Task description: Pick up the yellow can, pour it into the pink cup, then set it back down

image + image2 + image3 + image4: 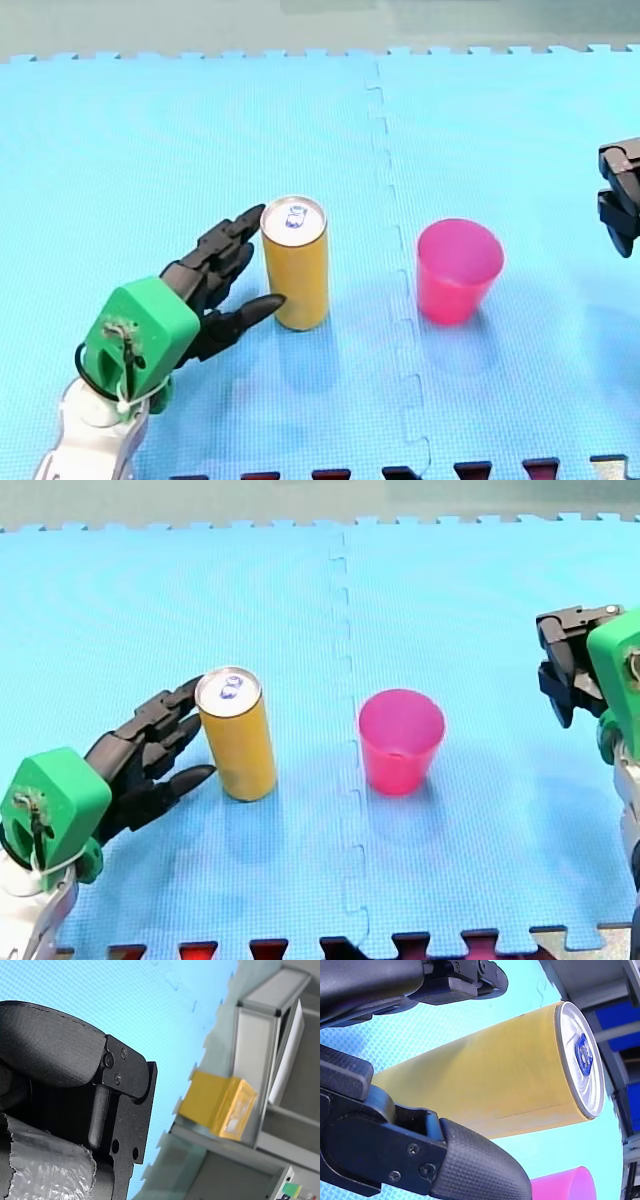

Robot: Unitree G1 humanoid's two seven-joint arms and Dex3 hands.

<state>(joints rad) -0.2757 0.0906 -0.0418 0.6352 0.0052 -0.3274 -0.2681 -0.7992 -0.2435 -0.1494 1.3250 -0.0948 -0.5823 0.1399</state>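
Upright on blue foam mat [150,130]: yellow can [295,265], beside pink cup [458,272], a gap between. Left hand [215,285] at the can's far side from the cup, fingers [235,232] extended, bracketing the can, thumb tip against lower wall, no closed grip. Right hand [570,665] near mat's right edge, fingers open, holding nothing.

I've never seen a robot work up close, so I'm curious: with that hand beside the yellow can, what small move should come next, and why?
Probably closing the left hand on the yellow can. The upright can sits between its fingers, which do not look clamped yet, so lifting now could fail. The right hand is off to the right.
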